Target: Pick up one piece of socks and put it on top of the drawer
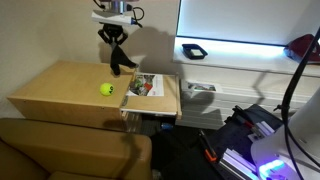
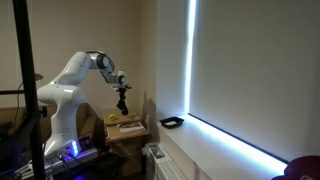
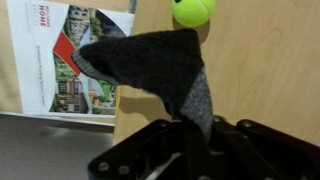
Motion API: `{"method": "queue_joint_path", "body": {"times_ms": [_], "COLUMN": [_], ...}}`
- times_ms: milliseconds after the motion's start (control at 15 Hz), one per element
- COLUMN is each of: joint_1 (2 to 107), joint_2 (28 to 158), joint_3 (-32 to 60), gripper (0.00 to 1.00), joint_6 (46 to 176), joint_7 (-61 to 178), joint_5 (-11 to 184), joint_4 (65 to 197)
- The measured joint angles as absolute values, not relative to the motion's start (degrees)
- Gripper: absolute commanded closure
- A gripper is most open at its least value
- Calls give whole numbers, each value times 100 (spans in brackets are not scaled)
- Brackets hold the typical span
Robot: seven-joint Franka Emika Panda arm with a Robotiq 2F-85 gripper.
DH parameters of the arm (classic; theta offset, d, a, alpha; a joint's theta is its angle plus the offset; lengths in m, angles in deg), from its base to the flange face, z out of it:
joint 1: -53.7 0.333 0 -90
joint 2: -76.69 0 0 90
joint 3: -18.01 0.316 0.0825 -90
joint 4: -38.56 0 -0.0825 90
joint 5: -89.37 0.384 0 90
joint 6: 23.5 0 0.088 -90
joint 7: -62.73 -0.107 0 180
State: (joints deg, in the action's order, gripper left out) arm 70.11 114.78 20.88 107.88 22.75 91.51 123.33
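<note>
Light wooden cabinet top (image 1: 60, 92), flat and plain. Yellow-green ball (image 1: 105, 89) sits near the middle. Magazine (image 1: 145, 86) lies flat at one edge, cover up, near the ball but apart; wrist view shows the same gap

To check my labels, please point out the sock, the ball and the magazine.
sock (image 3: 150, 62): wrist view, its dark middle.
ball (image 3: 193, 10): wrist view, its centre.
magazine (image 3: 40, 70): wrist view, its cover photo.

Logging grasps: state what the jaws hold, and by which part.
A dark grey knitted sock, pinched at one end between the jaws; the rest hangs free.
</note>
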Motion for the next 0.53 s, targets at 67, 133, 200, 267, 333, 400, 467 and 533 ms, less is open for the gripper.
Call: {"method": "queue_joint_path", "body": {"times_ms": [67, 133, 200, 267, 333, 400, 467, 533], "joint_1": [7076, 7144, 7213, 7285, 7359, 7419, 7457, 7468], "joint_2": [11672, 11875, 12056, 12232, 12402, 12554, 12682, 12789], "joint_3": [2058, 2013, 1954, 1883, 1806, 1742, 1704, 1700], "gripper": [99, 99, 99, 99, 99, 99, 99, 69], "joint_6": [10991, 11202, 11368, 11503, 11624, 11679, 11685, 11681], "joint_7": [2254, 2231, 2200, 2158, 2111, 2073, 2064, 2064], "joint_5": [9116, 9077, 9016, 8942, 8882, 8857, 8856, 8857], "joint_4": [12166, 11977, 11789, 11605, 11433, 11277, 11145, 11047]}}
